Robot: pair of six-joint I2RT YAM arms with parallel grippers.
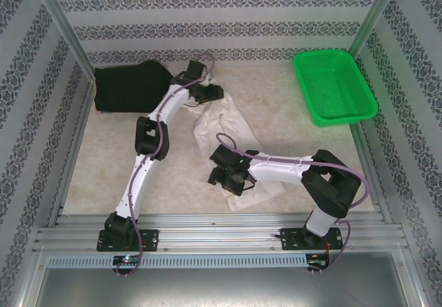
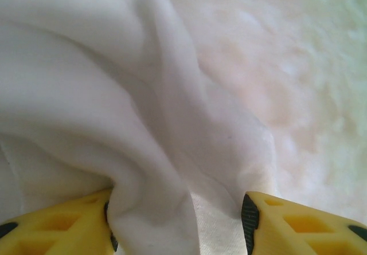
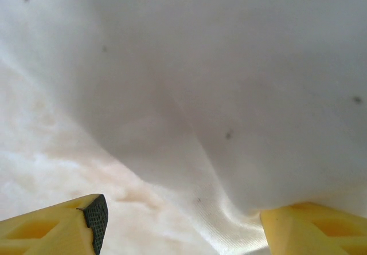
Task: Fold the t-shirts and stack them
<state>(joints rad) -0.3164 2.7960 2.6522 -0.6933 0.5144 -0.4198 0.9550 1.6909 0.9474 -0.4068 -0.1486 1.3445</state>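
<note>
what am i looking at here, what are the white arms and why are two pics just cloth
Two robot arms are bolted at the near edge of a table, seen from above. On the table lie a cream shirt, crumpled, a black shirt at the far left, and a green basket at the far right. The other two pictures come from cameras on the wrists, so the cloth is seen close up. The yellow tips are fingers. The left hand has a fold of cream cloth between its fingers; the right hand sits at that shirt's edge with jaws apart.
</note>
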